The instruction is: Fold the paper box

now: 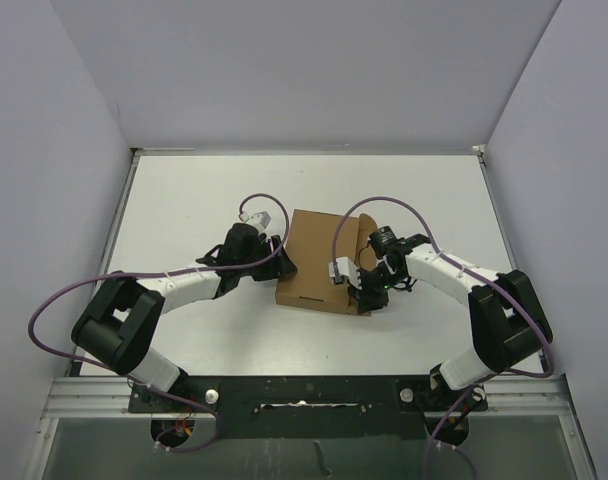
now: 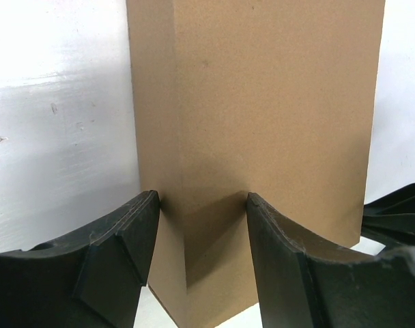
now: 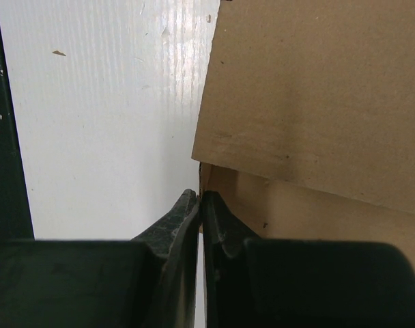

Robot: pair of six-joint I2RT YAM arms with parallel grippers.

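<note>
The paper box is brown cardboard and lies mid-table with its lid down. A flap with a rounded cut-out stands up on its right side. My left gripper is at the box's left edge. In the left wrist view its jaws stand open, one fingertip on each side of a vertical corner of the box and both against the cardboard. My right gripper is at the box's front right corner. In the right wrist view it is shut on a thin cardboard edge of the box.
The white table is walled in by grey panels on the left, back and right. Purple cables loop above both wrists and over the box's right part. The arm bases sit on a black rail at the near edge.
</note>
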